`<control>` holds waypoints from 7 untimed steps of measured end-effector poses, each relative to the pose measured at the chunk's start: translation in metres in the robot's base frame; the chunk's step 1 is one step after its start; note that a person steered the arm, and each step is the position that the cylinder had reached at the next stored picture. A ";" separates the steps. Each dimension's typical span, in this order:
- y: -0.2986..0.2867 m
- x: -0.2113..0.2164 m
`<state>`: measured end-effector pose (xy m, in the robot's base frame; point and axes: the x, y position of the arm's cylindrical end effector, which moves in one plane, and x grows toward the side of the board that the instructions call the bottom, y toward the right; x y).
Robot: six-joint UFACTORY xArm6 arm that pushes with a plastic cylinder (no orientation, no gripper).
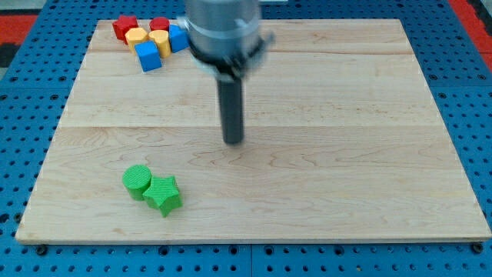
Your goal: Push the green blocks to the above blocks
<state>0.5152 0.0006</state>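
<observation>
A green round block [137,180] and a green star-shaped block [164,193] lie touching near the view's bottom left of the wooden board [346,177]. At the view's top left sits a cluster: two red blocks [124,27] [160,25], two yellow blocks [137,36] [159,41] and two blue blocks [147,56] [178,38]. My tip [233,141] is near the board's middle, above and to the right of the green blocks, apart from them.
The arm's grey body [224,31] hangs over the top middle of the board, just right of the cluster. A blue pegboard table [31,115] surrounds the board.
</observation>
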 end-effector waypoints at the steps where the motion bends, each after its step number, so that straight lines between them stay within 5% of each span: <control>1: 0.001 0.098; 3: -0.132 0.038; 5: -0.142 0.062; 7: -0.158 -0.050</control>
<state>0.4648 -0.1573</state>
